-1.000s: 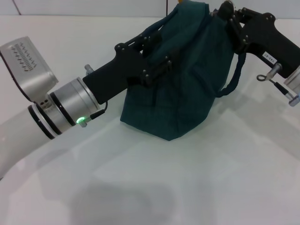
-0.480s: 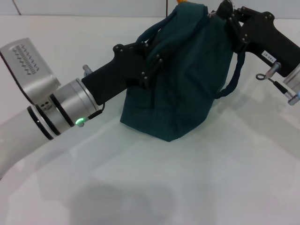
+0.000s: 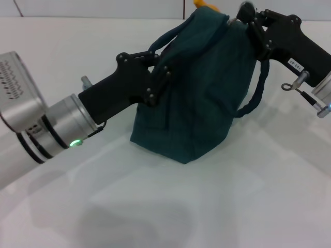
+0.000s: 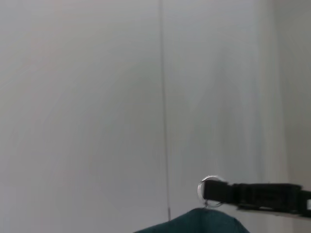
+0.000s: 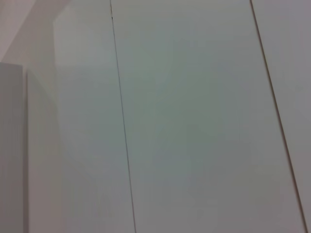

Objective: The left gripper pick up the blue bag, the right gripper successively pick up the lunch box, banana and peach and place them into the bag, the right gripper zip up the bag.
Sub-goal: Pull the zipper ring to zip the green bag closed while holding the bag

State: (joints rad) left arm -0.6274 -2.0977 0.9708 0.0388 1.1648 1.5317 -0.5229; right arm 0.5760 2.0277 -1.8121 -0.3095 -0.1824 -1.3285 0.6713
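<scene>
Left jaws (image 3: 158, 64) beside handle | blue bag (image 3: 199, 88) upright, top far

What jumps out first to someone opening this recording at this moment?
The blue bag stands on the white table in the middle of the head view, with both black grippers at it. The left gripper is at the handle on the bag's left side; the right gripper is at its top right edge, where the left wrist view shows a metal ring. A bit of yellow-orange pokes out above the bag's top.
</scene>
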